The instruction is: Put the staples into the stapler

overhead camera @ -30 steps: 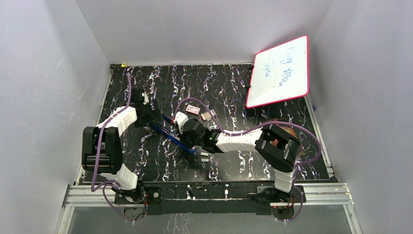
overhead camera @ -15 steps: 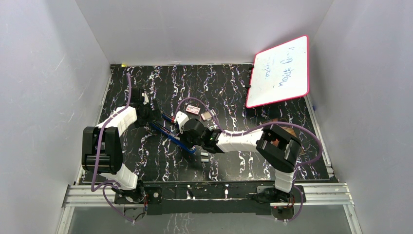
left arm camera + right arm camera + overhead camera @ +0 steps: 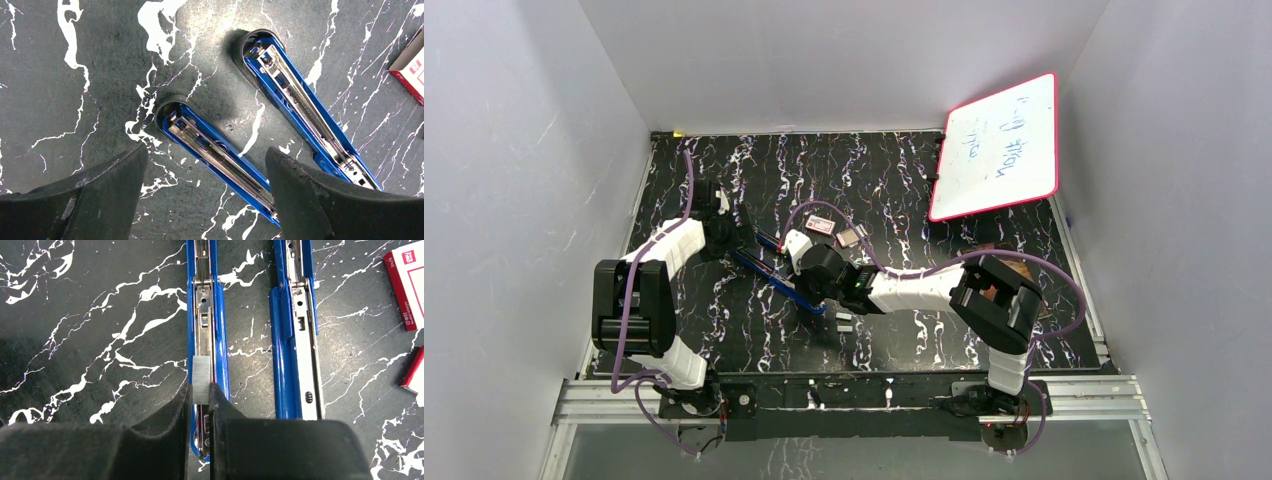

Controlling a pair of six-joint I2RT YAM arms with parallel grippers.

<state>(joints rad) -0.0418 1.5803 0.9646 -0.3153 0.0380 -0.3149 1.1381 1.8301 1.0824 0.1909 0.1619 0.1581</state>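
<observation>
Silvery-grey staples [image 3: 201,377] — a short ribbed strip — are pinched between the right fingers [image 3: 165,430], held just above the open channel of the blue stapler [image 3: 204,315], which lies on the black marbled worktop [image 3: 90,305]. Another blue rail [image 3: 295,340] lies parallel just beside it, with a red-and-white box [image 3: 406,285] further off. The left fingers [image 3: 100,190] stand spread wide, straddling 1 rail end without visibly clamping it. Seating the strip looks like the step in hand. Next, it needs lining up along the channel, lowering flat between the walls, then releasing — a tilted strip would likely catch on an edge.
</observation>
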